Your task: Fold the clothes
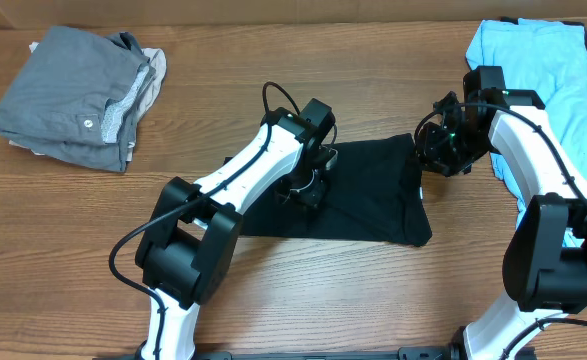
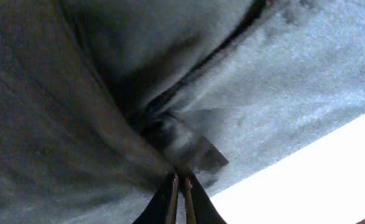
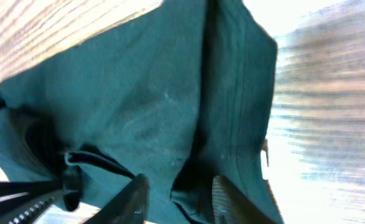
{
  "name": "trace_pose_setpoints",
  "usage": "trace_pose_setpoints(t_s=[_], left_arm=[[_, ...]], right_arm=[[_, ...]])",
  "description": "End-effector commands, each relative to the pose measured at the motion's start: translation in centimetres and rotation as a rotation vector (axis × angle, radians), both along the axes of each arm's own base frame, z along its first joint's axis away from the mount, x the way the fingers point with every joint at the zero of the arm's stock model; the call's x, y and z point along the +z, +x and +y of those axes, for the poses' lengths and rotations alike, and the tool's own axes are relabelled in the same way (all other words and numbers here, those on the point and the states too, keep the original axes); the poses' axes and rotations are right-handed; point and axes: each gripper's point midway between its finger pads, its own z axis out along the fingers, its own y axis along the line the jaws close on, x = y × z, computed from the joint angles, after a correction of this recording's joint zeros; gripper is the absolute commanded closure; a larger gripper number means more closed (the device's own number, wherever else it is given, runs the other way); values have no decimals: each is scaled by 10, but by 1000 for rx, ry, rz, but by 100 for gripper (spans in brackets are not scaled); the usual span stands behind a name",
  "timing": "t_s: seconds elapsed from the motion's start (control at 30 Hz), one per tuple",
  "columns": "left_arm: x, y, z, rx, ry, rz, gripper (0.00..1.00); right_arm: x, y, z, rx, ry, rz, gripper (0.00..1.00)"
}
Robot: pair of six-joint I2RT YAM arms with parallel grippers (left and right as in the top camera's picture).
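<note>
Overhead, the black shirt (image 1: 373, 195) lies half folded in the middle of the surface (image 1: 273, 300), the left end effector (image 1: 308, 190) pinching its cloth, the right end effector (image 1: 438, 155) spread at its edge, and the blue shirt (image 1: 533, 70) looks not yet folded.

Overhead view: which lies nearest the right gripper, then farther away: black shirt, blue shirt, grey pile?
1. Black shirt, mid-table, its edge at the right gripper.
2. Blue shirt, along the table's right side.
3. Grey pile, far left corner.
</note>
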Motion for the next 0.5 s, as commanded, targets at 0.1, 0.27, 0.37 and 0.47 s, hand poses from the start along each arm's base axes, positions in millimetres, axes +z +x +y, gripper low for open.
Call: trace_pose_setpoints(t_s=[0.1, 0.27, 0.37, 0.47], left_arm=[[44, 55, 18, 99, -63, -88, 92], [109, 102, 43, 139, -119, -219, 89], [155, 122, 65, 180, -143, -302, 81], [180, 130, 85, 222, -138, -346, 76]], right_arm=[[1, -5, -5, -5, -20, 11, 22], [-5, -10, -9, -4, -57, 33, 0], [-16, -16, -8, -1, -56, 45, 0], [-28, -22, -7, 1, -56, 56, 0]])
